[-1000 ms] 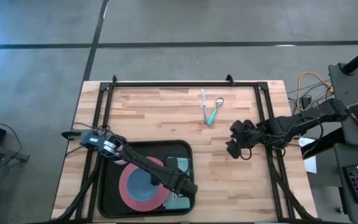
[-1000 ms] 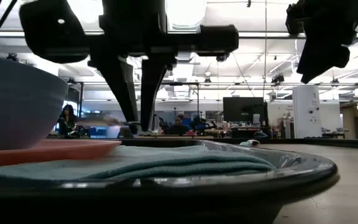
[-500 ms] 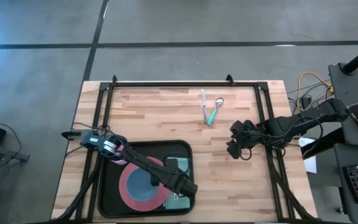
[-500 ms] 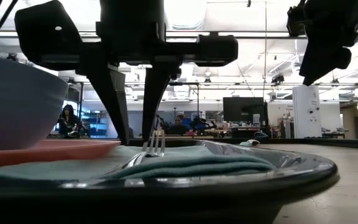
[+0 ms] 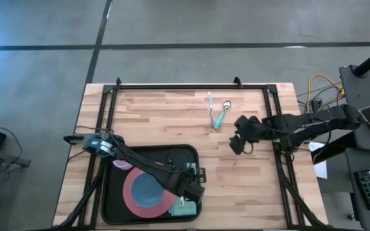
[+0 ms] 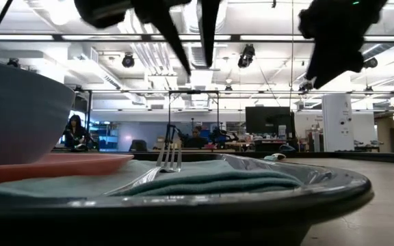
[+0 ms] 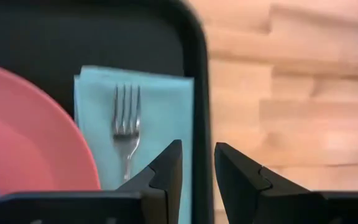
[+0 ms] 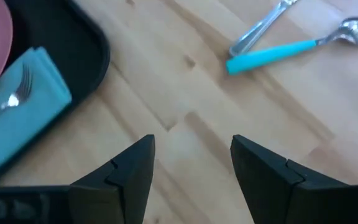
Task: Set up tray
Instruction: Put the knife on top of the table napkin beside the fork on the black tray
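Observation:
The black tray (image 5: 117, 192) lies at the table's near left. On it stand a pink plate (image 5: 133, 200) with a blue-grey bowl (image 5: 145, 187) and, to their right, a folded teal napkin (image 7: 160, 112). A silver fork (image 7: 124, 124) lies flat on the napkin, tines toward the far edge. My left gripper (image 7: 197, 168) hovers open above the napkin's right edge and touches nothing. My right gripper (image 8: 194, 155) is open above bare wood, right of the tray and near a teal-handled spoon (image 8: 284, 48) and a knife (image 8: 260, 28).
The spoon (image 5: 221, 115) and knife (image 5: 209, 106) lie on the far middle of the table. A black frame (image 5: 191, 85) runs along the far and side edges. Bare wood shows between the tray and the right arm. People sit in the room behind.
My left gripper opened and let the fork go; the fork now lies on the napkin. The gripper then rose well clear of it. My right gripper moved a little toward the far edge and the left, toward the spoon and knife.

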Motion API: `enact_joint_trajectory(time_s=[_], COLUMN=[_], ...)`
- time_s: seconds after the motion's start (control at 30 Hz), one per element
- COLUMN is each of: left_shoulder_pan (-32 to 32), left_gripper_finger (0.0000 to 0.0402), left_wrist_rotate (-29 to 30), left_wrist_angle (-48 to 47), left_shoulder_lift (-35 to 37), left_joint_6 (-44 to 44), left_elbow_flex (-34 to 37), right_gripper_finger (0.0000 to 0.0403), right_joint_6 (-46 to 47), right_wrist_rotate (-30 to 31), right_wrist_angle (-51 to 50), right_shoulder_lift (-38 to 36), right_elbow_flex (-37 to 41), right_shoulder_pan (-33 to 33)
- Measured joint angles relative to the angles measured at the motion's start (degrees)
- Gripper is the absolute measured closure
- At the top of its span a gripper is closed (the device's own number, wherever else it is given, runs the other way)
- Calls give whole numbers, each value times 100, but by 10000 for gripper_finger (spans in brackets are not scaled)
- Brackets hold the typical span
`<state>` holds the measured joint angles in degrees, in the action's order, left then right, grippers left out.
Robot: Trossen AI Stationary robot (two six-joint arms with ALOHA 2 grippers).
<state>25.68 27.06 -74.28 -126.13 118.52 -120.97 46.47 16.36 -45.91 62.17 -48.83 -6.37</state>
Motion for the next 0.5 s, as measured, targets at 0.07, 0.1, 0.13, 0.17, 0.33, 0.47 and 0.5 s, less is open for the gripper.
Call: enact_joint_trajectory(time_s=[0.07, 0.1, 0.13, 0.17, 0.33, 0.47, 0.5], left_shoulder_pan=[-20, -25, -26, -33, -101, -188, -216], left_gripper_finger=[326, 326, 326, 326, 326, 326, 326], left_wrist_rotate=[226, 331, 435, 539, 1019, 1111, 1127], left_wrist_angle=[-133, -211, -318, -395, -474, -502, -498], left_shoulder_lift=[135, 202, 248, 303, 733, 1231, 1381], left_joint_6=[-3, -4, -6, -8, -705, -1747, -2035], left_elbow_flex=[6, 22, 36, 59, 230, 479, 587], right_gripper_finger=[202, 202, 202, 202, 202, 202, 202], right_joint_6=[-309, -482, -643, -727, -963, -1068, -1069], right_wrist_rotate=[-219, -367, -567, -813, -1336, -1333, -1328], right_wrist_angle=[179, 316, 470, 579, 860, 903, 913], right_shoulder_lift=[227, 385, 575, 782, 1952, 2850, 3080], right_elbow_flex=[-105, -144, -177, -223, -577, -1057, -1212], right_shoulder_pan=[410, 639, 872, 1123, 2155, 2711, 2801])
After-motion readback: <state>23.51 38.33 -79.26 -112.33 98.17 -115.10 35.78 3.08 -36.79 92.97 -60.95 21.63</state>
